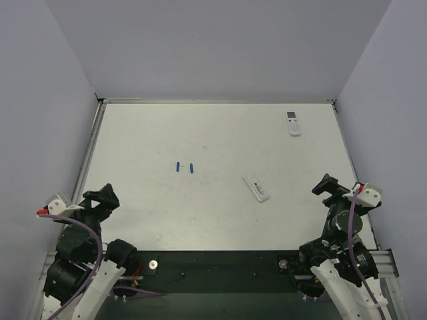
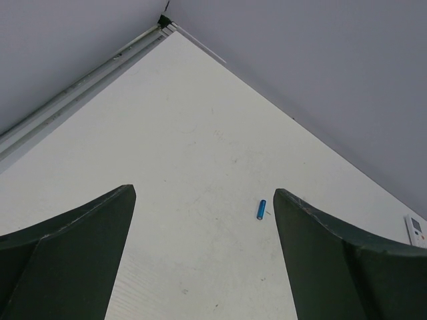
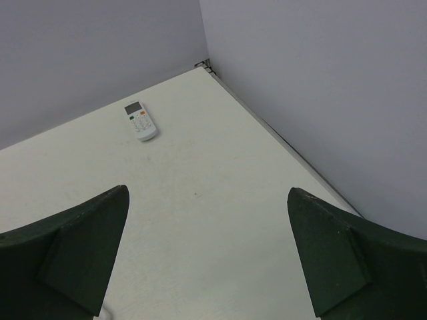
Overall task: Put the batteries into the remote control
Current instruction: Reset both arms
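Observation:
Two small blue batteries (image 1: 177, 166) (image 1: 191, 167) lie side by side on the white table, left of its middle. The slim white remote control (image 1: 256, 187) lies at a slant to their right. In the left wrist view one battery (image 2: 261, 209) lies just inside the right finger, and an end of the rounder white remote shows at the right edge. My left gripper (image 1: 100, 195) (image 2: 203, 190) hangs open and empty over the near left. Over the near right, my right gripper (image 1: 331, 187) (image 3: 207, 190) is open and empty too.
A rounder white remote (image 1: 293, 123) (image 3: 140, 120) with a small screen lies near the far right corner. Grey walls close the table (image 1: 147, 220) on the left, back and right. A metal rail (image 2: 73, 90) runs along the left edge.

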Tool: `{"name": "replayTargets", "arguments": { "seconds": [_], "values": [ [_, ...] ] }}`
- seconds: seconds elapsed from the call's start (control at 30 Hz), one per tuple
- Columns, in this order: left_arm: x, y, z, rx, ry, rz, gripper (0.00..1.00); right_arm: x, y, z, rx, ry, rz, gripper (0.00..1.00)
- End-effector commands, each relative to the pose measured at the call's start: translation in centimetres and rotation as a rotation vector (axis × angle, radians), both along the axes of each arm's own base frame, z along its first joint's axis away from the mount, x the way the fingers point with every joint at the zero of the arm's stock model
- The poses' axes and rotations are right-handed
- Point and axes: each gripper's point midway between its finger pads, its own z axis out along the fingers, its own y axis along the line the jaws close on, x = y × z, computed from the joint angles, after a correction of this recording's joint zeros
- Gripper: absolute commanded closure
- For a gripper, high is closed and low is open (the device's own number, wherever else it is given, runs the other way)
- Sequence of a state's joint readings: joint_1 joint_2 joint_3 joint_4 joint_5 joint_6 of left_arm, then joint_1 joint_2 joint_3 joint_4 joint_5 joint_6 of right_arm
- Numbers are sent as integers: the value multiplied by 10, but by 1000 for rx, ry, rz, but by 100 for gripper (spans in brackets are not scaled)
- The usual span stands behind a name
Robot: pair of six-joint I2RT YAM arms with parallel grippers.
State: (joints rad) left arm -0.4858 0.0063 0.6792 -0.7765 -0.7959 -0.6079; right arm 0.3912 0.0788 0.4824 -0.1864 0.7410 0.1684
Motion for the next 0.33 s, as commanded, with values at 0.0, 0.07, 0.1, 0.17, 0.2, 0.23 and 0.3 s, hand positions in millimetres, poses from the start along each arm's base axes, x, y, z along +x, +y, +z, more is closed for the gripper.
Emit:
{"name": "replayTargets", "arguments": {
  "seconds": [0.0, 0.07, 0.1, 0.17, 0.2, 0.23, 0.3],
  "values": [
    [-9, 4, 28, -27, -152, -2, 4, 6, -1, 7, -16, -12, -12, 0],
    [-9, 1, 31, -26, -170, -13, 4, 5, 0, 5, -19, -13, -2, 0],
    [-8, 2, 31, -15, -170, -2, 4, 3, 0, 7, -11, -31, 1, 0],
    [-6, -1, 33, -11, -183, -12, 4, 1, 0, 9, 1, -50, 6, 0],
    [-5, 0, 32, 0, -181, -5, 4, 0, -1, 10, 7, -61, 4, 0],
    [-5, -1, 34, 1, -189, -9, 4, -1, -1, 10, 9, -64, 6, 0],
    [-4, -4, 36, 9, -195, -22, 4, -1, -1, 10, 10, -64, 3, 0]
  ]
}}
